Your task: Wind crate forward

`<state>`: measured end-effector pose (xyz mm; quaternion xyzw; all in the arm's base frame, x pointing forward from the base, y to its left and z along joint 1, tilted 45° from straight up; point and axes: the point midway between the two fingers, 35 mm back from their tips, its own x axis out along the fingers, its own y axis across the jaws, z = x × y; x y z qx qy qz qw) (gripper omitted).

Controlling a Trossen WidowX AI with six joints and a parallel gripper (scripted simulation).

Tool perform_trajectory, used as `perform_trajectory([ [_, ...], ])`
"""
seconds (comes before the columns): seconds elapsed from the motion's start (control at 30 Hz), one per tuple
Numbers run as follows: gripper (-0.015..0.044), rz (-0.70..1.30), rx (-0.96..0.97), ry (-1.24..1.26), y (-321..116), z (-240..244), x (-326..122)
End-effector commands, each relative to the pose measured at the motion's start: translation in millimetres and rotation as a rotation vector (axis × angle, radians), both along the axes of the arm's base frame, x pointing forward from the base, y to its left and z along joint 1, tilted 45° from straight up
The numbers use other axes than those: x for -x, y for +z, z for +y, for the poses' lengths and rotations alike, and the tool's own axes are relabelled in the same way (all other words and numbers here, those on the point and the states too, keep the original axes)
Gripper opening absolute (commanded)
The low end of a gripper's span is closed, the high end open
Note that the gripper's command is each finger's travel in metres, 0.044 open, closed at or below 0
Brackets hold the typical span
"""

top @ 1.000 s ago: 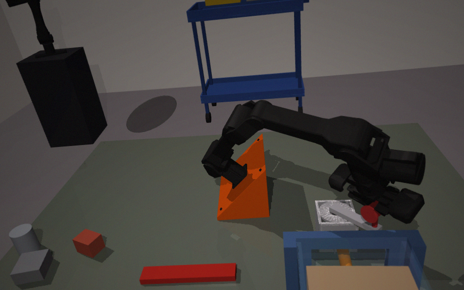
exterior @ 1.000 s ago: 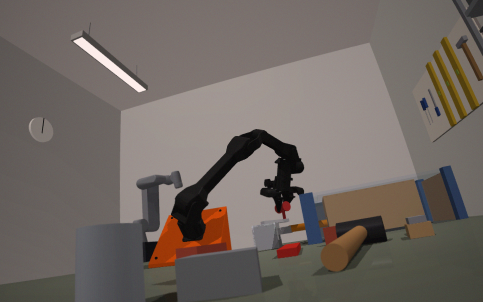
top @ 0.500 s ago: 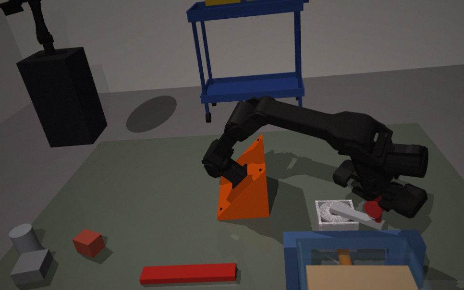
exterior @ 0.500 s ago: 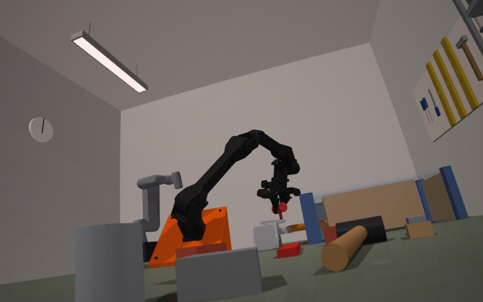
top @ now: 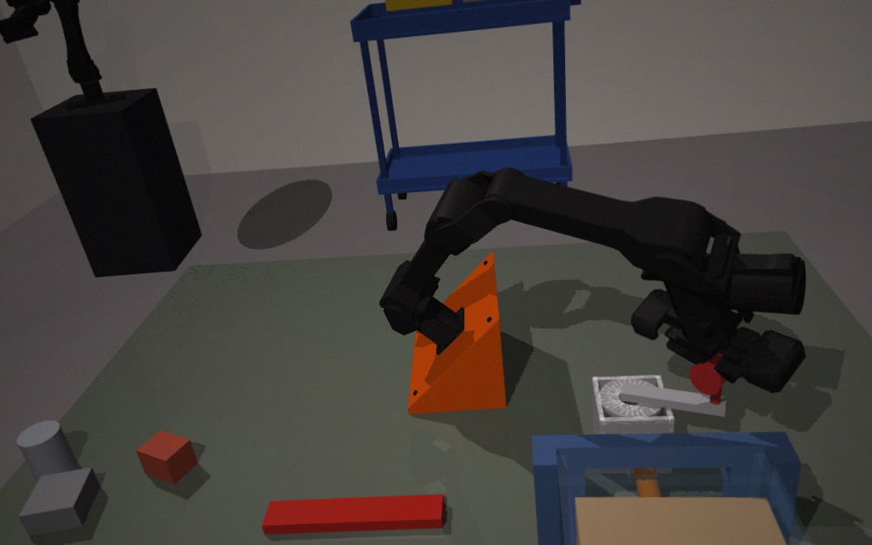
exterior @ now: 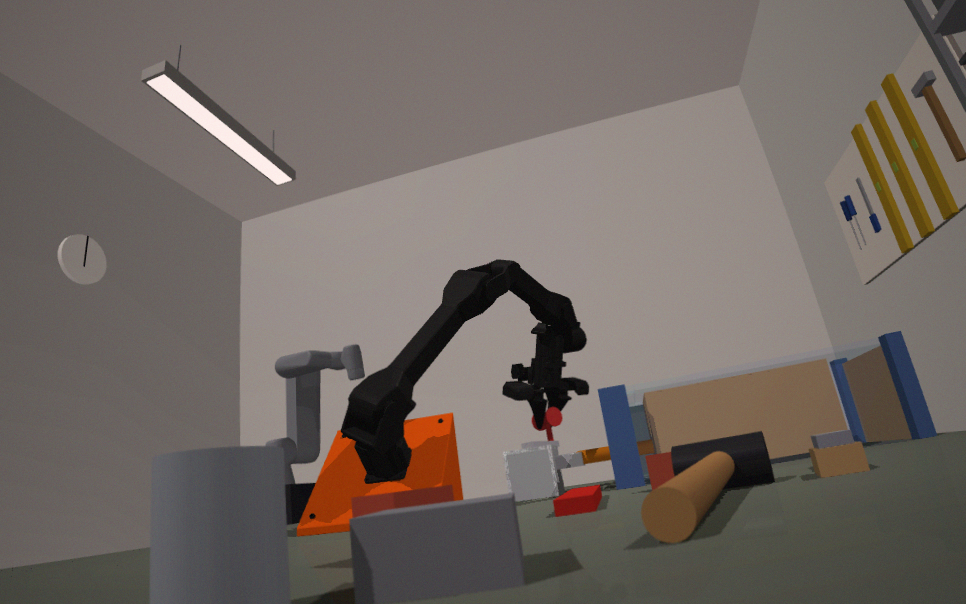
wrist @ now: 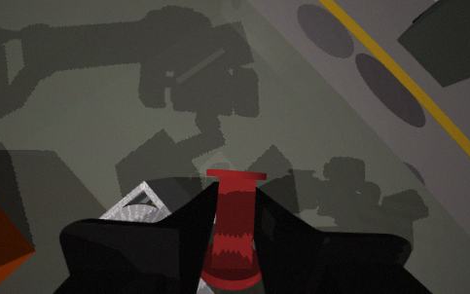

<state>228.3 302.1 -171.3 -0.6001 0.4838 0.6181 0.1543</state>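
My gripper (top: 718, 368) (exterior: 548, 418) (wrist: 233, 188) points down, shut on the upright red grip of the winch handle. The handle's grey arm (top: 683, 400) runs from the centre of the winch top out to the right in the top view. The pale square winch (top: 632, 428) (exterior: 530, 474) (wrist: 144, 212) stands just outside the blue frame (top: 663, 441) (exterior: 618, 438). The tan crate (top: 676, 524) (exterior: 742, 408) sits inside the clear-panelled cubby and looks flat. An orange strap or rod (top: 647, 483) (exterior: 598, 454) leads from it to the winch. A gap shows between crate front and frame.
The orange wedge (top: 469, 382) (exterior: 427, 457) (wrist: 3, 279) stands under the arm's base. A red bar (top: 355, 512) (exterior: 577, 501), red cube (top: 165, 457), grey block (top: 60, 498) (exterior: 438, 551) and grey cylinder (top: 48, 449) (exterior: 219, 525) lie about. Wooden (exterior: 689, 498) and black (exterior: 753, 453) cylinders lie beside the cubby.
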Motion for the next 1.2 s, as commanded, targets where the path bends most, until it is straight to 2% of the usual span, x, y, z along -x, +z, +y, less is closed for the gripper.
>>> perform_trajectory([
  [0.0, 0.0000, 0.029, 0.003, 0.000, -4.1, 1.5, 18.8],
  [1.17, 0.0000, 0.032, 0.003, 0.000, 0.4, -4.6, 73.2],
])
